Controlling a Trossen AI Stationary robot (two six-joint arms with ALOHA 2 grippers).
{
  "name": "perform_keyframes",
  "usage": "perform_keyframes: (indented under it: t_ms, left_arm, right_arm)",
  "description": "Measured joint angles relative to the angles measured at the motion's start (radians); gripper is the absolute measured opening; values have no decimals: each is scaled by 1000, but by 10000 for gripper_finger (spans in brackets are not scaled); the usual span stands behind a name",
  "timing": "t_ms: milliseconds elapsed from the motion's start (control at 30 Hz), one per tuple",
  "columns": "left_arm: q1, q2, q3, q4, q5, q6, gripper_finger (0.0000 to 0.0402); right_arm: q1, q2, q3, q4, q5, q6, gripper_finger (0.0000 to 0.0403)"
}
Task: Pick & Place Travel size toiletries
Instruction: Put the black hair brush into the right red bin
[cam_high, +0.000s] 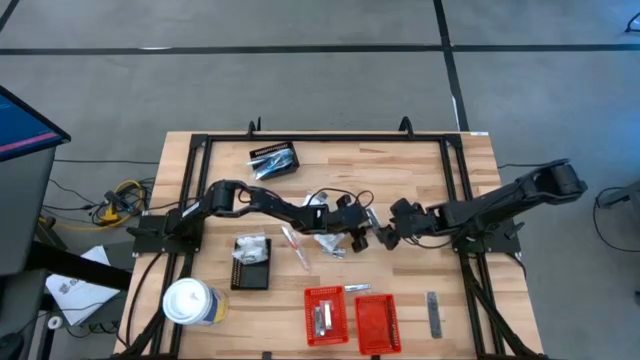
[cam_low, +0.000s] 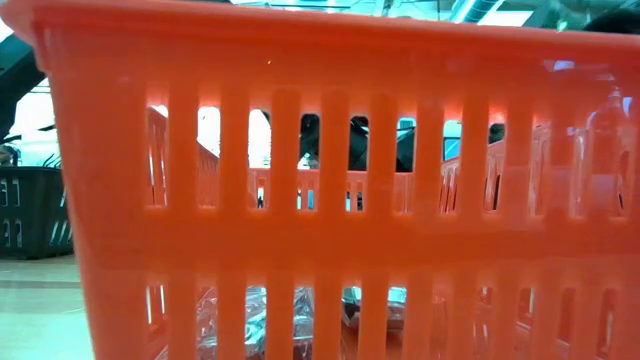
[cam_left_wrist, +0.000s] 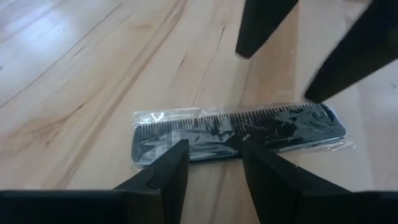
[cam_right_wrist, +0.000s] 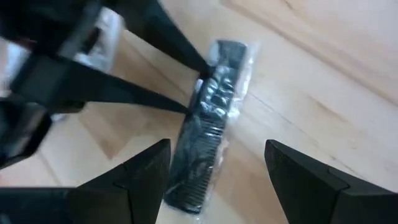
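A black comb in a clear wrapper (cam_left_wrist: 239, 129) lies flat on the wooden table near its middle, one of the toiletries. My left gripper (cam_left_wrist: 214, 149) is open. Its two tips stand at the comb's plain long edge, side by side along the comb's length, as the right wrist view also shows (cam_right_wrist: 194, 87). My right gripper (cam_right_wrist: 214, 165) hangs open and wide over one end of the comb (cam_right_wrist: 193, 186). In the high view the two grippers face each other, left (cam_high: 357, 238) and right (cam_high: 386, 238). My left gripper slants down from the table's left, and its fingertips (cam_left_wrist: 181, 149) reach the middle of the comb's plain edge (cam_left_wrist: 211, 149). Nothing is pinched between them. I cannot tell whether they touch the wrapper.
Two red baskets (cam_high: 325, 318) (cam_high: 378, 325) stand at the near edge; one fills the low view (cam_low: 320, 180). Black baskets sit at the far left (cam_high: 272, 160) and the near left (cam_high: 250, 265). There are also a white cup (cam_high: 190, 302), a grey stick (cam_high: 434, 312), a pinkish tube (cam_high: 296, 247) and silvery sachets (cam_high: 328, 243).
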Motion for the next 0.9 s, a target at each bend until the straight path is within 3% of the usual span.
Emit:
perform_keyframes:
  t_ms: [367, 633, 900]
  left_arm:
    - [-4, -4, -58, 30, 8, -6, 145]
    - [-4, -4, -67, 46, 8, -11, 145]
    - [-4, -4, -68, 45, 8, -8, 145]
  right_arm:
    - [-110, 74, -1, 69, -94, -2, 255]
    - [-137, 134, 0, 249, -236, -62, 255]
    - [-160, 213, 4, 280, -245, -58, 255]
